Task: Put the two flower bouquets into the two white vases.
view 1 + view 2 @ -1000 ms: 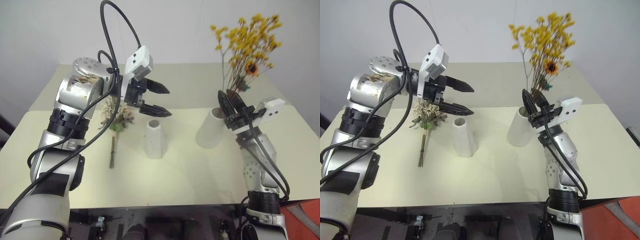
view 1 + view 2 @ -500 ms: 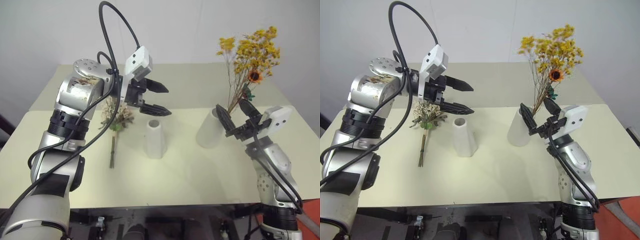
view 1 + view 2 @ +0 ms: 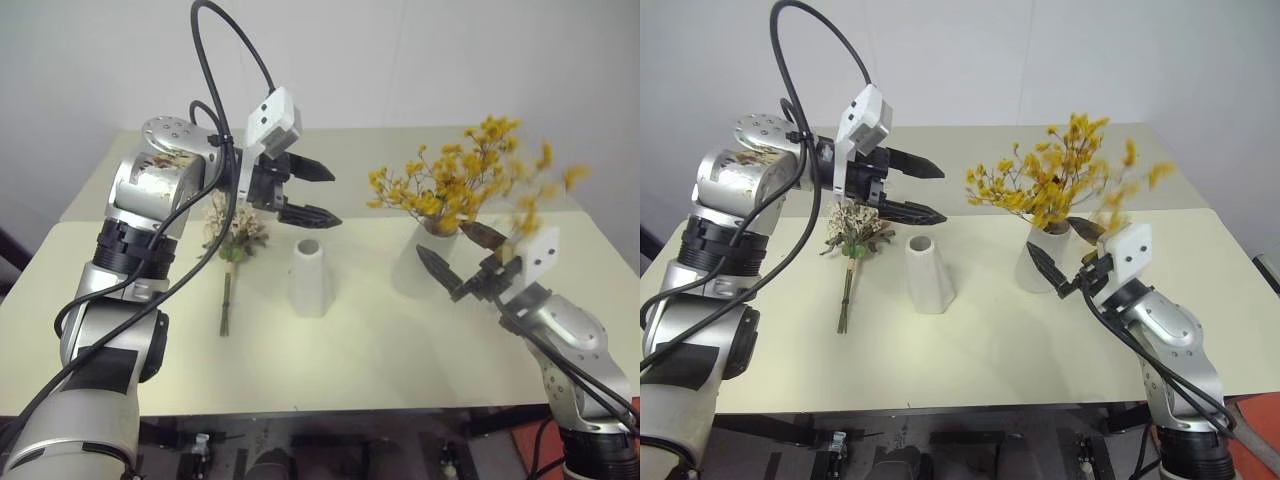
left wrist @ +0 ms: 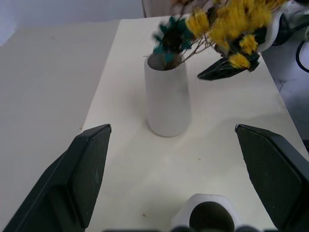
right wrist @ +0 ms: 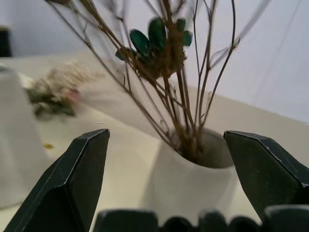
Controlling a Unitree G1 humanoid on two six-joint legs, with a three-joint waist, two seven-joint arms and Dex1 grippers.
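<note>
The yellow spray [image 3: 455,185] stands with its brown stems in the wide vase [image 3: 418,262], blossoms fanned out and leaning toward the robot's left over the bench [image 3: 350,350]. In the right wrist view the stems [image 5: 186,121] go down into the vase's large mouth, with a dark green tuft partway up them. This vase stands on the right half of the bench.

The right end effector [image 3: 460,262] sits just beside the wide vase on its near right side, fingers spread wide with nothing between them; one black finger [image 3: 437,272] reaches toward the vase's wall, the other [image 3: 484,235] lies under the blossoms. Whether either finger touches the vase or the stems cannot be told.

The cone vase [image 3: 309,277] stands upright near the bench's middle, well apart from the wide one, its small mouth holding nothing.

The dried bouquet [image 3: 232,240] lies flat on the bench to the left of the cone vase, cream and pink heads and grey-green leaves toward the far side, long stems pointing toward the near edge.

The left end effector [image 3: 308,192] hangs in the air above the stretch between the dried bouquet and the cone vase, pointing toward the robot's right, fingers fully apart and holding nothing. A black cable [image 3: 225,60] loops above its arm.
</note>
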